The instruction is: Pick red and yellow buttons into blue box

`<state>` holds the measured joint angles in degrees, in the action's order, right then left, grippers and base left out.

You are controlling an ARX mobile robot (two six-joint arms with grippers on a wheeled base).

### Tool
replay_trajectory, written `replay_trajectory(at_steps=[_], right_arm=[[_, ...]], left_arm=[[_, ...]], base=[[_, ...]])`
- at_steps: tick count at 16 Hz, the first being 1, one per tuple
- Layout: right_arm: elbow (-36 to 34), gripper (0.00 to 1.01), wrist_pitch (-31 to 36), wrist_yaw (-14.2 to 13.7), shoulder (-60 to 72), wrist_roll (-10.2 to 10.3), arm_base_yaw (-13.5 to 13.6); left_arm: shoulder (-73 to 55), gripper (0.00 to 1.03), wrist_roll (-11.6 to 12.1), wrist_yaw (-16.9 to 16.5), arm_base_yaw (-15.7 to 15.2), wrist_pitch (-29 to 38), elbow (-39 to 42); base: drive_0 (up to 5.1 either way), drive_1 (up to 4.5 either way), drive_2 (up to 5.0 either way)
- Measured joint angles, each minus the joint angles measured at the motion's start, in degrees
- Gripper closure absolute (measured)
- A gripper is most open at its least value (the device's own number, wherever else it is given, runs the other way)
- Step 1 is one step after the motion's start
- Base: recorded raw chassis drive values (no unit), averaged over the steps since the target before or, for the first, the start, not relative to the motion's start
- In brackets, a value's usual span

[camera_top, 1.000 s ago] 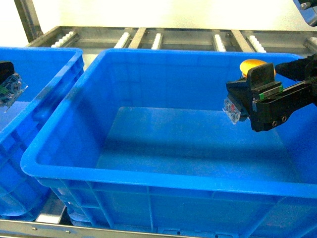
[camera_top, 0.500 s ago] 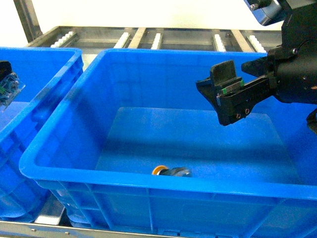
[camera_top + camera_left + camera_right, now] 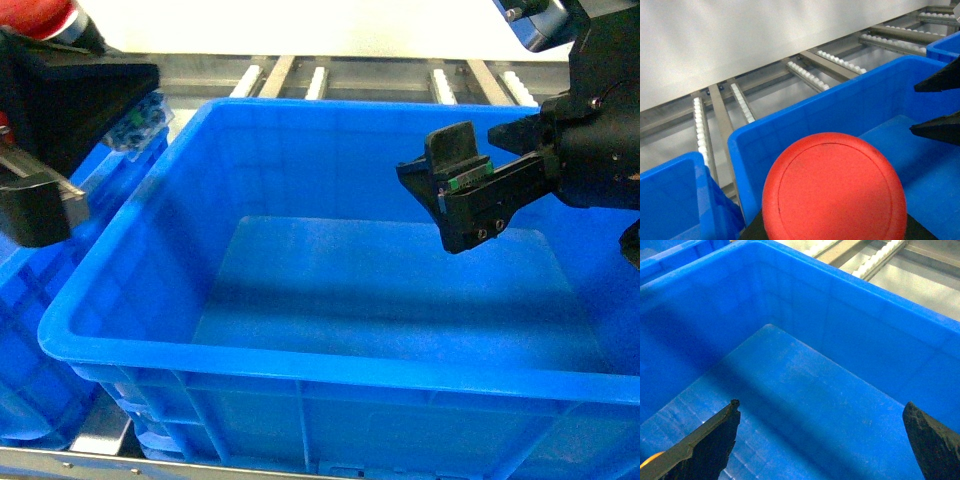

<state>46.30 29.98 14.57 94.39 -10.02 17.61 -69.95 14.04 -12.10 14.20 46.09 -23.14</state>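
Observation:
The red button's cap fills the bottom of the left wrist view. In the head view the cap shows at the top left corner, and my left gripper is shut on the button's block. That gripper hangs beside the left rim of the blue box, over the gap to the neighbouring crate. My right gripper hovers open and empty above the box's right half. Its fingertips stand wide apart over the floor. A sliver of the yellow button peeks out at the bottom left; the head view hides it.
A second blue crate stands close on the left, rim to rim with the box. A metal roller conveyor runs behind both, with a white wall beyond it. The box's walls are tall.
My right gripper let go of the yellow button, which dropped to the box floor and is now hidden in the head view. My left gripper has risen into view carrying the red button.

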Motion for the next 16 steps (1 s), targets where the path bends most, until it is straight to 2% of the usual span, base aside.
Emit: replay_trajectory(at_steps=[2,6,8,9,11,16], right_arm=[[0.02,0.03,0.02,0.00,0.00,0.00,0.00],[0.02,0.03,0.02,0.00,0.00,0.00,0.00],[0.02,0.03,0.02,0.00,0.00,0.02,0.00],[0.02,0.03,0.02,0.00,0.00,0.00,0.00],[0.02,0.03,0.02,0.00,0.00,0.02,0.00],[0.02,0.03,0.02,0.00,0.00,0.00,0.00]], left_arm=[[-5.01,0.79,0.61,1.14,0.66,-0.94,-2.25],[-15.85,0.79,1.16,2.84,1.92,1.57,-6.27],[-17.46,0.79,2.47,2.62,5.84,-1.90,-9.64],[-17.03,0.71,2.69,2.19,6.34,-1.70,-9.66],[-16.90,0.49,2.91,2.25,6.16,-1.75,-9.66],[-16.90,0.06,2.93,2.38,6.08,-1.73,-9.66]], base=[[0.0,0.00,0.0],[0.0,0.00,0.0],[0.0,0.00,0.0],[0.0,0.00,0.0],[0.0,0.00,0.0],[0.0,0.00,0.0]])
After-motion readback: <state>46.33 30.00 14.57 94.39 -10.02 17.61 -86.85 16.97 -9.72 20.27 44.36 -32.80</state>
